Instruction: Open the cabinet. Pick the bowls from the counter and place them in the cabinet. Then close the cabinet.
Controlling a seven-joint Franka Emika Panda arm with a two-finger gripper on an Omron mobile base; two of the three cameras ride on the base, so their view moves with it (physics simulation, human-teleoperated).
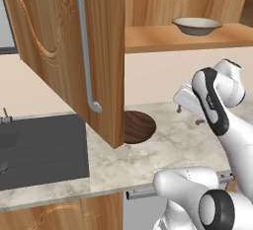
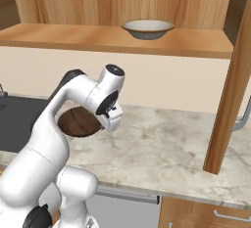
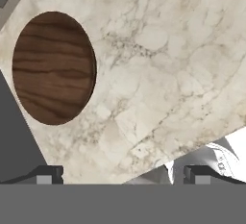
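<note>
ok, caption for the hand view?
Open gripper above the counter, wooden bowl off to one side.

The counter (image 1: 188, 150) is pale marbled stone with faint veins and a thick front edge. A dark wooden bowl (image 3: 53, 68) sits directly on it, near the edge of the dark grey sink (image 1: 42, 147) set into the same top. Above the counter, the wooden shelf (image 2: 88, 37) of the cabinet carries the whitish-grey bowl (image 2: 147, 28), which stands upright toward the shelf's back.
</note>
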